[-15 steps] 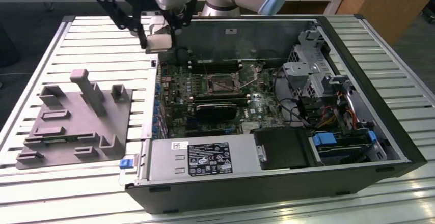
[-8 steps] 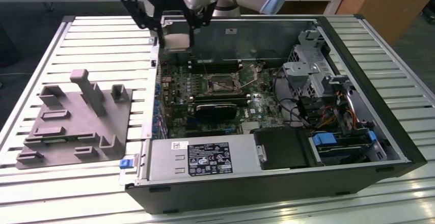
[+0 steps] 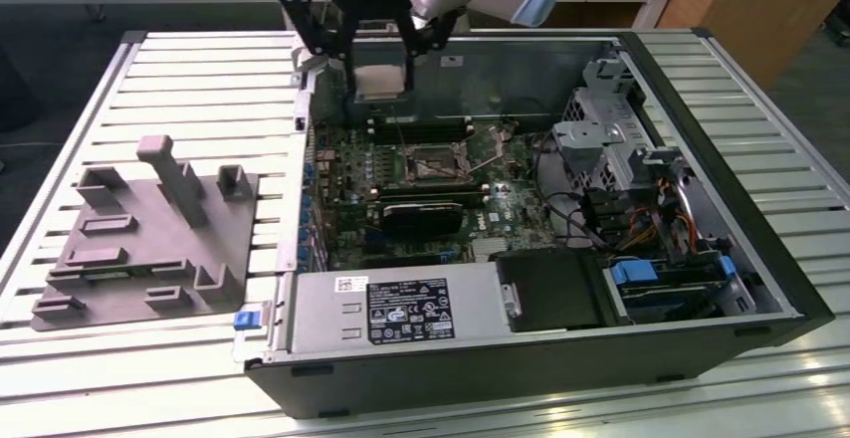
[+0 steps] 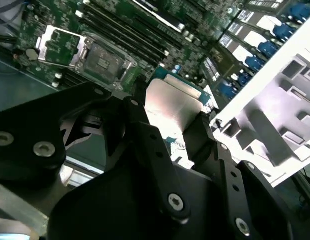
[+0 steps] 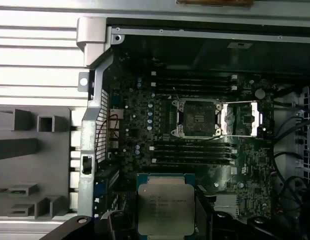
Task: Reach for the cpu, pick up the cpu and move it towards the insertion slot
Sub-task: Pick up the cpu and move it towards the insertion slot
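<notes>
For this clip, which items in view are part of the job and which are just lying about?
Job:
- cpu, held in the gripper above the open case
- insertion slot, open, on the motherboard

Lying about:
- grey fixture tray beside the case
- power supply
- drive bay
- memory slots

The cpu (image 5: 166, 209), a flat square chip with a silvery metal top and thin green edge, hangs in the air above the open computer case. The insertion slot (image 5: 197, 118), metal-framed with a dark centre, lies open on the motherboard.
</notes>
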